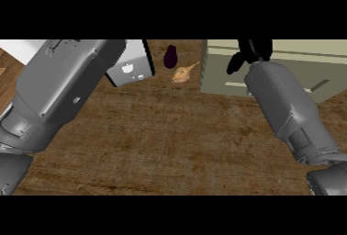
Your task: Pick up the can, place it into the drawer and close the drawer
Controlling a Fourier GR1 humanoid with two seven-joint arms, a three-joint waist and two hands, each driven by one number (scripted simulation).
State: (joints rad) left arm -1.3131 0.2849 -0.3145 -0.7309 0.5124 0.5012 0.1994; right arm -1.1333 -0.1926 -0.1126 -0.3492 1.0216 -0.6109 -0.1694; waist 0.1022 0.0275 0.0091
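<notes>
1. The wooden counter (163,137) fills most of the head view, spreading below and to the left of the right hand (249,54).
2. The two grey forearms come next: the left forearm (61,92) rises at the view's left, and its hand does not show; the right forearm (288,105) slants up to the black hand at the top.
3. The pale drawer unit (305,69) lies directly under and to the right of the right hand, which hangs over its top edge. Whether the drawer stands open or closed I cannot tell from this angle.
4. A white-and-grey boxy object (132,69) sits well left of the hand, partly behind the left forearm.
5. A dark purple vegetable (170,56) and a tan one (183,73) lie between that box and the hand.
6. The right hand shows dark fingers (234,64) drooping downward; I cannot tell whether they are curled round anything.
7. The can is nowhere visible; it may be hidden in the hand or already in the drawer, so progress is uncertain. Closing the drawer looks like what remains.
</notes>
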